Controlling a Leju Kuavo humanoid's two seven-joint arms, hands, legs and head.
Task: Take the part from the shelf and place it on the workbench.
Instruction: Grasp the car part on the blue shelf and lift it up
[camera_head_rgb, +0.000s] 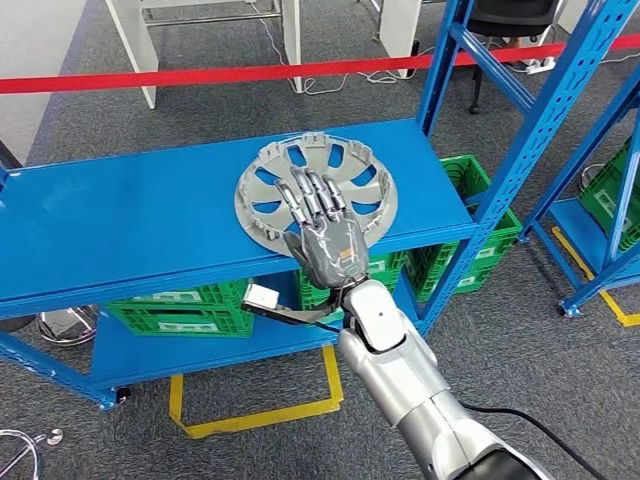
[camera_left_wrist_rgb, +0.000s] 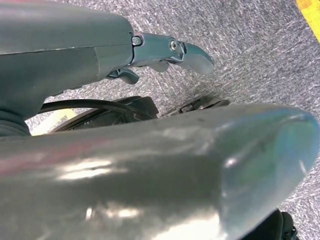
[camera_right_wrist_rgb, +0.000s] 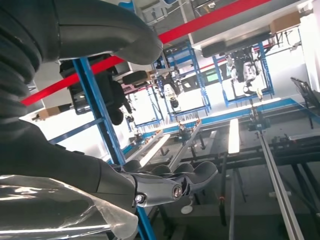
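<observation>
The part is a silver slotted wheel cover (camera_head_rgb: 355, 165) lying flat on the top board of the blue shelf (camera_head_rgb: 136, 220), near its front edge. My right hand (camera_head_rgb: 324, 225) reaches in from below, back upward, with its fingers straight and close together over the cover's near rim toward its centre; the thumb is hidden there. In the right wrist view the dark fingers (camera_right_wrist_rgb: 170, 186) lie straight, and the thumb stands apart from them. My left hand (camera_left_wrist_rgb: 151, 165) hangs above grey carpet with its fingers (camera_left_wrist_rgb: 188, 52) extended, holding nothing.
Green crates (camera_head_rgb: 181, 305) sit on the shelf's lower board. A blue upright post (camera_head_rgb: 521, 150) rises at the shelf's right end, and another blue rack (camera_head_rgb: 604, 230) stands further right. A red barrier tape (camera_head_rgb: 226, 75) runs behind. Yellow floor tape (camera_head_rgb: 256, 415) marks the carpet in front.
</observation>
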